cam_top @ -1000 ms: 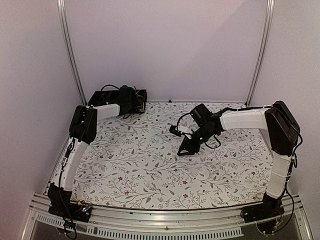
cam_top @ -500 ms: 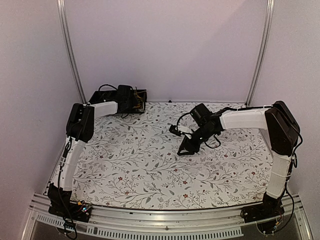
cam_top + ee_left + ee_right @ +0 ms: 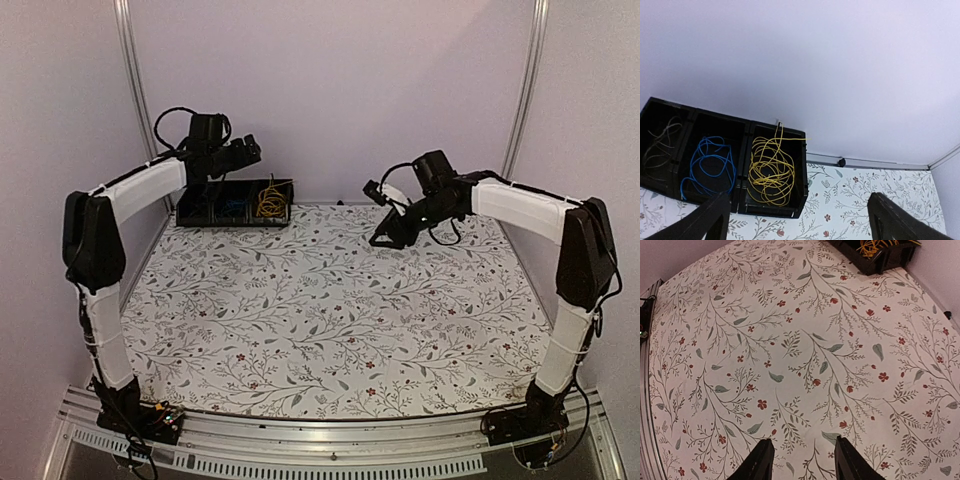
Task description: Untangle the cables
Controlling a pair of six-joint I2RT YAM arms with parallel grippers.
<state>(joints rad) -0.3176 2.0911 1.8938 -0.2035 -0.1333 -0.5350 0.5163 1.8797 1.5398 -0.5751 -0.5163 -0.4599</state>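
The cables lie apart in a black three-part bin [image 3: 742,207] at the table's back left. The yellow cable [image 3: 771,167] [image 3: 268,198] fills the right compartment. A blue cable [image 3: 710,165] is coiled in the middle one and a dark greyish cable [image 3: 660,147] lies in the left one. My left gripper [image 3: 800,225] [image 3: 245,150] hangs above the bin, open and holding nothing. My right gripper [image 3: 804,462] [image 3: 380,238] hovers over the bare floral cloth at the back centre, open, with nothing between its fingers [image 3: 760,462].
The bin [image 3: 235,215] stands against the back wall, and its corner with the yellow coil [image 3: 872,246] shows at the top of the right wrist view. The flowered tablecloth [image 3: 330,320] covers the table. Metal posts [image 3: 140,110] stand at both back corners.
My left arm has lifted up out of the bin and its jaws have opened wide. My right arm has risen and swung back towards the far wall, jaws slightly wider.
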